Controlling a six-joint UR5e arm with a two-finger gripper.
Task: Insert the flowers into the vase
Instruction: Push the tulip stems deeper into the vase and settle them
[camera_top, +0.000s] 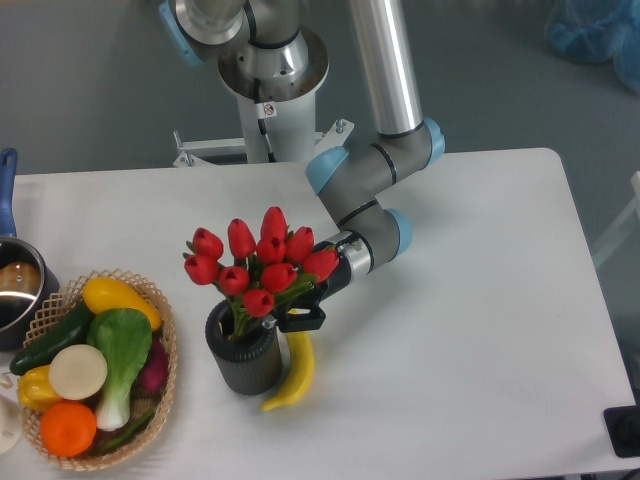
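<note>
The flowers (262, 262), a bunch of red tulips with green leaves, lean up and to the right over the vase (246, 362). Their stems reach down into its round mouth, and part of the dark rim shows bare on the left. The vase is a short dark ribbed cylinder standing upright on the white table. My gripper (292, 306) comes in from the right at the level of the vase's rim and is shut on the flowers' stems just under the blooms. Leaves and blooms hide part of its fingers.
A yellow banana (293, 374) lies against the vase's right side, under the gripper. A wicker basket (165, 378) of vegetables and fruit stands to the left. A metal pot (18, 290) with a blue handle sits at the left edge. The robot base (270, 90) is behind.
</note>
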